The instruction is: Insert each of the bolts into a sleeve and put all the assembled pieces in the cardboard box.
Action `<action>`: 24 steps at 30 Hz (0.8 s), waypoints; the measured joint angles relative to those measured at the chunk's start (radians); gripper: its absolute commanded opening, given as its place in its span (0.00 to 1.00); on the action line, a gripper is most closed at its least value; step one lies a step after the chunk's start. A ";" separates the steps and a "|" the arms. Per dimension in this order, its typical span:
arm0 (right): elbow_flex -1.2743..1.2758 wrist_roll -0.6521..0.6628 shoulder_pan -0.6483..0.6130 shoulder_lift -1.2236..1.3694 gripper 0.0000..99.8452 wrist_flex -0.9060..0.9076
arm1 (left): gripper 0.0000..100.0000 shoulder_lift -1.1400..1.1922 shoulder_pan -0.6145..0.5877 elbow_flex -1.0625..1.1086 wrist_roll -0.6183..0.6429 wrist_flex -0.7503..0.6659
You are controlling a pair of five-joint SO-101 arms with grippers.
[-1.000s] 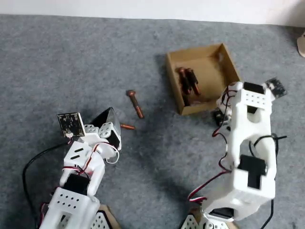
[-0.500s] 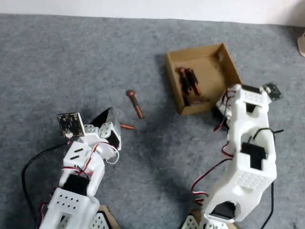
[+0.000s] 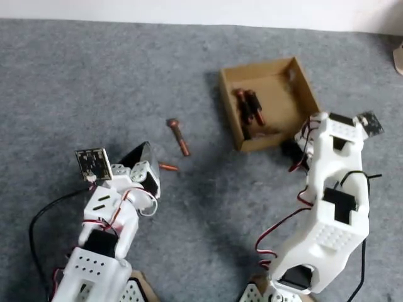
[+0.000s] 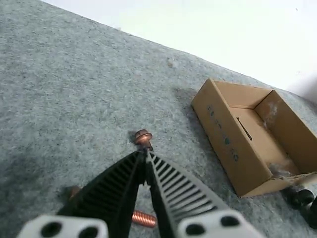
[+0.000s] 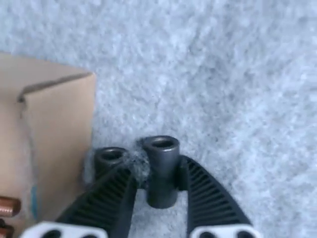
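Observation:
My right gripper [image 5: 156, 168] is closing on an upright black sleeve [image 5: 161, 151] just outside a corner of the cardboard box [image 5: 58, 119]. A second black sleeve [image 5: 110, 157] stands beside it, against the box wall. In the high view the box [image 3: 301, 88] holds assembled pieces [image 3: 249, 108]. My left gripper [image 4: 145, 156] is shut with nothing in it, low over the carpet. One copper bolt [image 4: 143, 138] lies just beyond its tips. Another bolt [image 4: 144, 218] lies under its fingers. In the high view these bolts [image 3: 178, 135] [image 3: 168, 167] lie between the left gripper [image 3: 145, 151] and the box.
Grey carpet covers the table. The right arm [image 3: 334, 182] stands by the box's near right corner and hides the sleeves from above. A white wall edge runs along the far side. Open carpet lies left of the bolts and between the arms.
The right arm has shifted slightly to the right and nearer at the box corner. The left arm and both bolts have not moved.

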 measured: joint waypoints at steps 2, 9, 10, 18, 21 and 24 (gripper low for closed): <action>0.000 0.000 0.002 0.000 0.00 0.000 | 0.02 0.000 0.000 0.000 0.000 0.000; -0.008 0.000 0.002 0.000 0.00 0.074 | 0.02 0.000 0.000 0.000 0.043 0.000; -0.020 0.000 0.000 0.002 0.00 0.106 | 0.02 0.000 0.000 0.000 0.063 0.008; -0.103 0.000 -0.040 -0.023 0.00 0.364 | 0.02 0.000 -0.003 -0.095 0.224 0.304; -0.103 0.000 -0.075 -0.078 0.00 0.399 | 0.02 0.000 -0.003 -0.104 0.255 0.321; -0.103 0.000 -0.106 -0.144 0.00 0.427 | 0.02 0.000 -0.003 -0.106 0.273 0.322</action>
